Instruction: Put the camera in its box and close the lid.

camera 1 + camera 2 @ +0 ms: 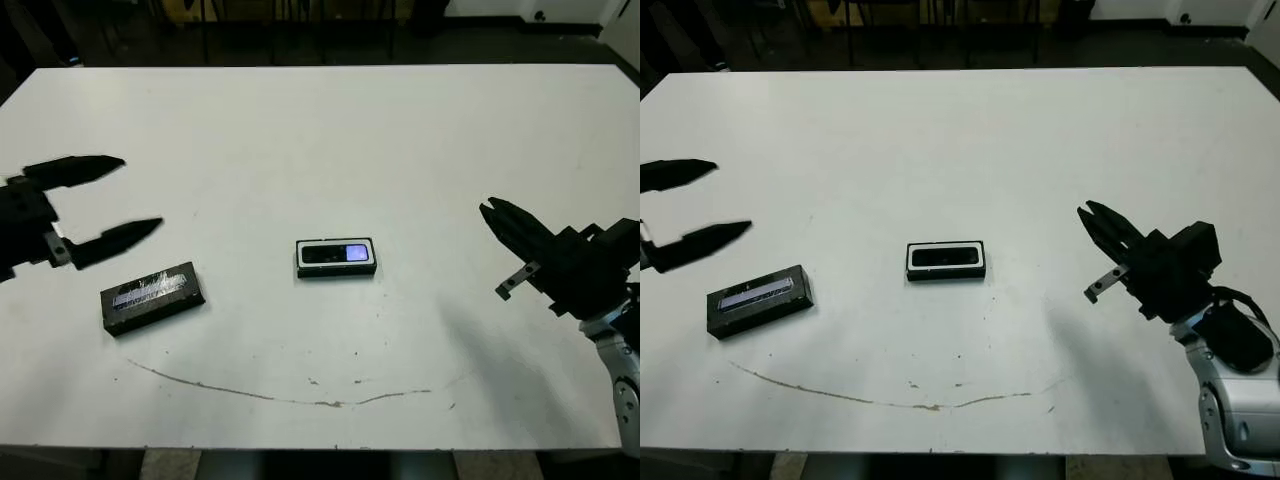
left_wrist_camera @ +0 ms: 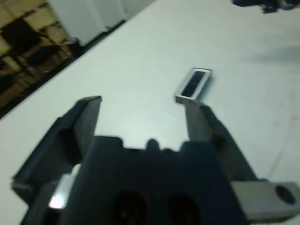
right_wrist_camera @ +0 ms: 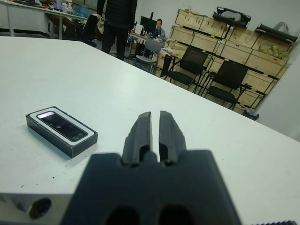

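Note:
The camera (image 1: 337, 253), a slim black bar with a bluish-lit screen, lies inside its box (image 1: 335, 271), a shallow black tray with a white inside, at the table's middle. The lid (image 1: 152, 297), a black slab with a silvery streaked top, rests flat on the table to the left of the box. My left gripper (image 1: 141, 192) is open, hovering just behind and left of the lid with nothing between its fingers. My right gripper (image 1: 490, 212) is shut and empty, off to the right of the box. The right wrist view shows the camera (image 3: 62, 125) in the box (image 3: 51, 138).
A thin brown streak (image 1: 300, 398) curves across the white table (image 1: 330, 130) near its front edge. Beyond the far edge, the right wrist view shows a standing person (image 3: 116, 18), black chairs (image 3: 192, 63) and stacked wooden crates (image 3: 234, 40).

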